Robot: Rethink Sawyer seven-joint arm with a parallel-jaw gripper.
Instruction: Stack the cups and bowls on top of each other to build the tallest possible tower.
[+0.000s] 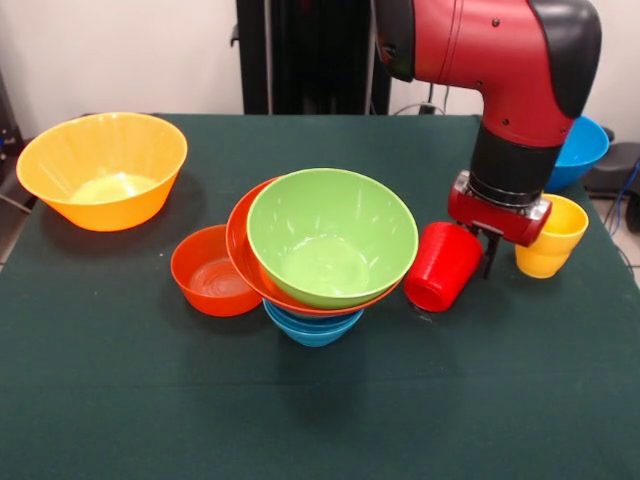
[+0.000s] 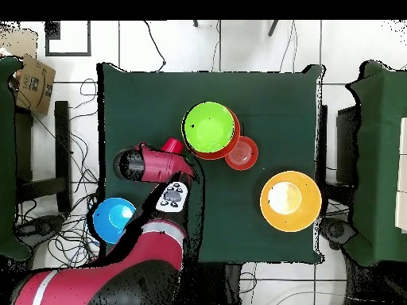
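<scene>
The gripper (image 1: 478, 243) grips the tilted red cup (image 1: 442, 266) just right of the tower (image 1: 322, 250); green bowl (image 1: 332, 235) on top; yellow cup (image 1: 550, 236) stands beside on the desk (image 1: 320, 400).

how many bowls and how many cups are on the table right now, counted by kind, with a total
Bowls: 6 – yellow-orange bowl, small red-orange bowl, green bowl, wide red-orange bowl under it, blue bowl at the bottom of that pile, another blue bowl.
Cups: 2 – red cup, tilted, at the gripper; yellow cup, upright.
Total: 8.
The other blue bowl sits near the table's edge.
</scene>
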